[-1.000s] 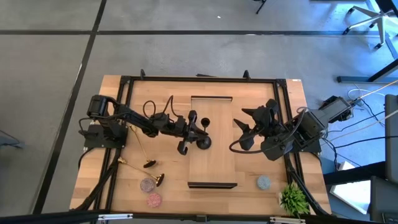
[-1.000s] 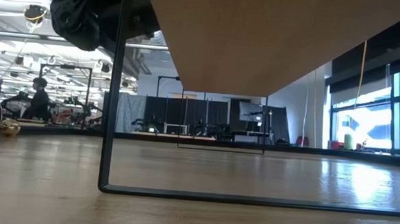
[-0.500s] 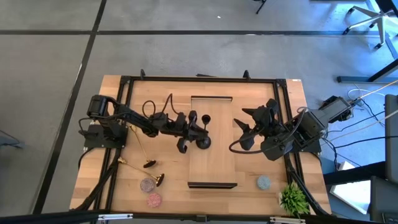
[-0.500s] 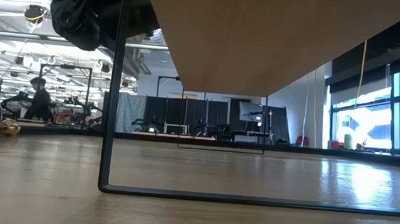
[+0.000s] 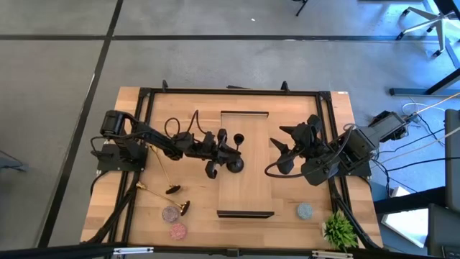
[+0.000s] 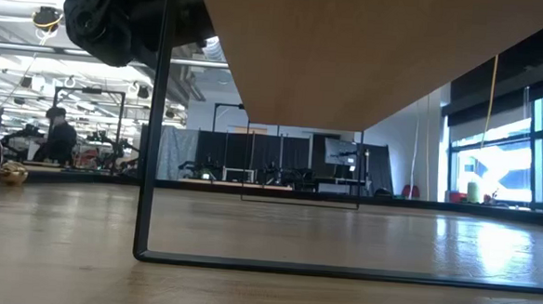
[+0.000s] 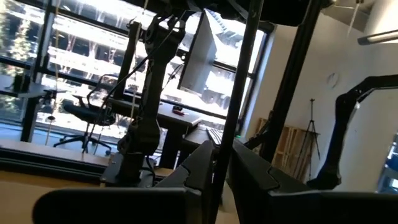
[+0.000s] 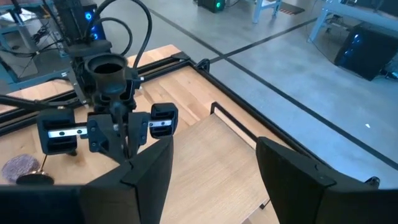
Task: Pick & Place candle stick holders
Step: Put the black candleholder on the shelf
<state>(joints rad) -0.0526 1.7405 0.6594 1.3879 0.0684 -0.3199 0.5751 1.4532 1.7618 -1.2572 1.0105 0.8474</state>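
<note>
Wooden table (image 5: 144, 216) framed by black rails, on a grey floor. Near the front left edge lie two gold holders (image 5: 159, 169), with a mauve holder (image 5: 170, 214) and a pink holder (image 5: 177, 231) just beside them. Left gripper (image 5: 228, 152), at centre, is clenched on the upright black holder (image 5: 238, 139) over a raised board (image 5: 248, 187). Right gripper (image 5: 280, 155), fingers spread, hovers apart. A blue holder (image 5: 305, 211) and plant (image 5: 339, 230) sit front right. Beyond the table lies an open workshop, where a person (image 6: 60, 136) is seen.

Matt pale wood table (image 5: 144, 216), shiny gold holder (image 5: 184, 207), matt black holder (image 8: 107, 74)
</note>
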